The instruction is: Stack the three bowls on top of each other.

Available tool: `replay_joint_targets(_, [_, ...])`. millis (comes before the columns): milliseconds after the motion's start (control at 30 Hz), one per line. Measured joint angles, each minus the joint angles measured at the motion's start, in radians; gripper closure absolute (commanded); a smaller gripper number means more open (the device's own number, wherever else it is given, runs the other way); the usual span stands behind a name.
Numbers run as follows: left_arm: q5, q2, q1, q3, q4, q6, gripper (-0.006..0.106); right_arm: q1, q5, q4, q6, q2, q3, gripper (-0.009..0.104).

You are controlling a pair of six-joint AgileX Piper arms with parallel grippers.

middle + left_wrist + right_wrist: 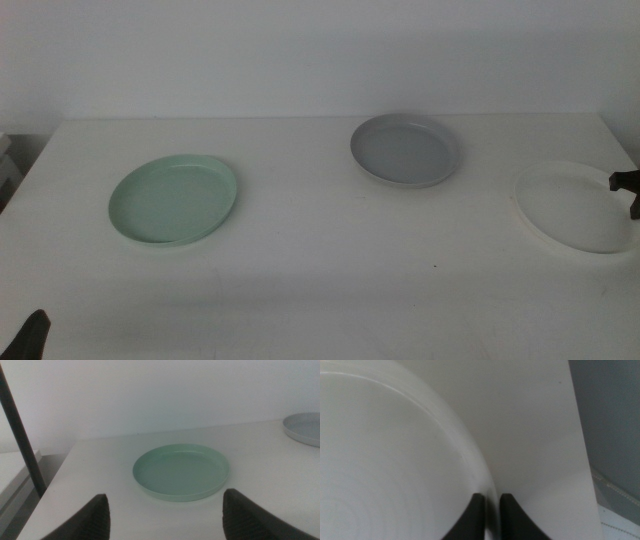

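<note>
The mint green bowl (175,200) lies on the left of the white table (300,270). The grey bowl (405,148) lies at the back, right of centre. The white bowl (575,208) lies at the far right. My right gripper (628,190) is at the white bowl's right rim. In the right wrist view its jaws (490,510) are shut on the rim of the white bowl (385,450), one inside and one outside. My left gripper (30,335) waits at the front left corner, open and empty (167,517), facing the green bowl (181,471).
The table's right edge (580,455) runs close beside the white bowl. A dark pole (20,435) stands off the table's left side. The grey bowl (305,427) also shows in the left wrist view.
</note>
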Motion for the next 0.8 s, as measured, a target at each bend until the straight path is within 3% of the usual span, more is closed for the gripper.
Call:
replay_joint_targets(167, [-0.001,0.000,0.000,0.000,0.000,0.000,0.026,0.000,-0.008,0.055,-0.001,-0.041,0.039,0.096])
replay_joint_targets(367, [-0.001,0.000,0.000,0.000,0.000,0.000,0.026,0.057,-0.127,0.148,-0.016,-0.256,0.315,0.096])
replay_joint_targets(567, [-0.001,0.000,0.000,0.000,0.000,0.000,0.026,0.280,-0.180,0.251,-0.023,-0.469,0.527,0.096])
replay_joint_targets(800, [-0.002,0.000,0.000,0.000,0.000,0.000,0.026,0.555,-0.249,0.343,0.014,-0.488,0.550,0.096])
